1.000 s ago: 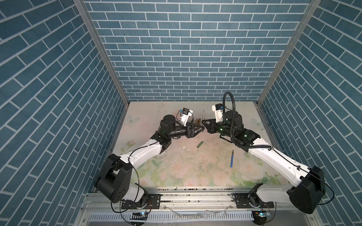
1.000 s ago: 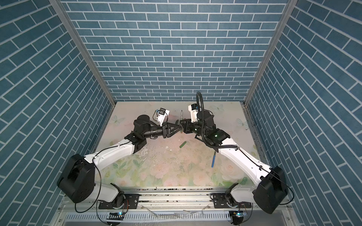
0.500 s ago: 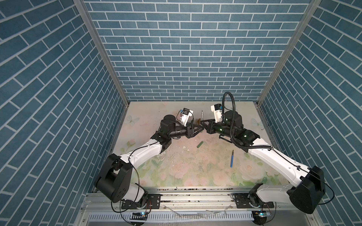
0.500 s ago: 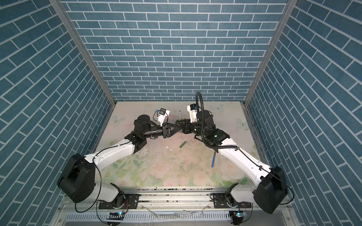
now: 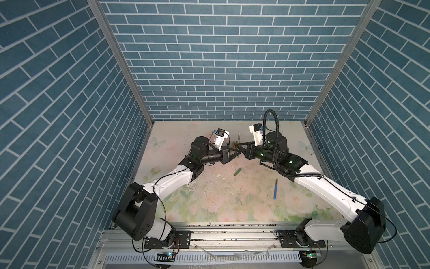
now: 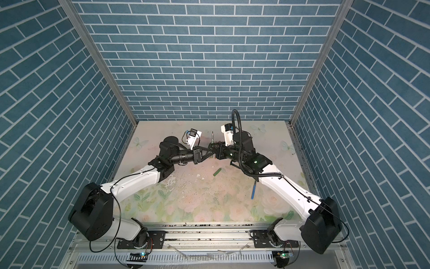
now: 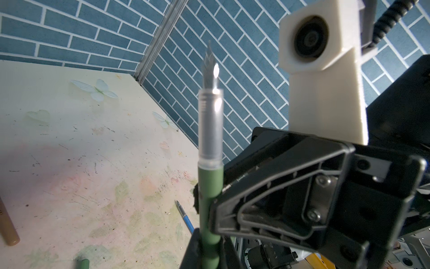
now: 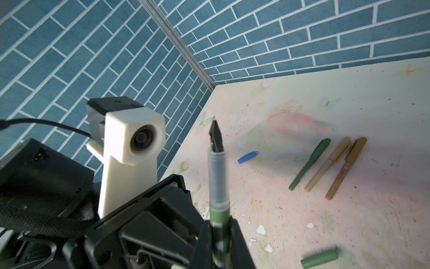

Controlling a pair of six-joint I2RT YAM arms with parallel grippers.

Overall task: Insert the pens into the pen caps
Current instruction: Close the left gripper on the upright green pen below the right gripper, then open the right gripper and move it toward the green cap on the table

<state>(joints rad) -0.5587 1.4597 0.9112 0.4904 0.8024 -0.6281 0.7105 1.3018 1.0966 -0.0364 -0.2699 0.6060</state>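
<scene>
Both fingers (image 7: 209, 242) (image 8: 221, 235) pinching green pen (image 7: 210, 198), capped pens (image 8: 325, 167) visible only from right wrist.

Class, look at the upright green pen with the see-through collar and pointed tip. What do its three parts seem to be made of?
Green pen barrel: probably matt plastic, given the even colour and lack of shine. See-through collar: likely frosted clear plastic, as the background shows dimly through it. Pointed tip: probably metal, silvery with a bright glint.

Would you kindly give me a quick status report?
Left tool, right tool both shut on green pen, nib up. Green cap lying loose. Nothing blocking.
</scene>
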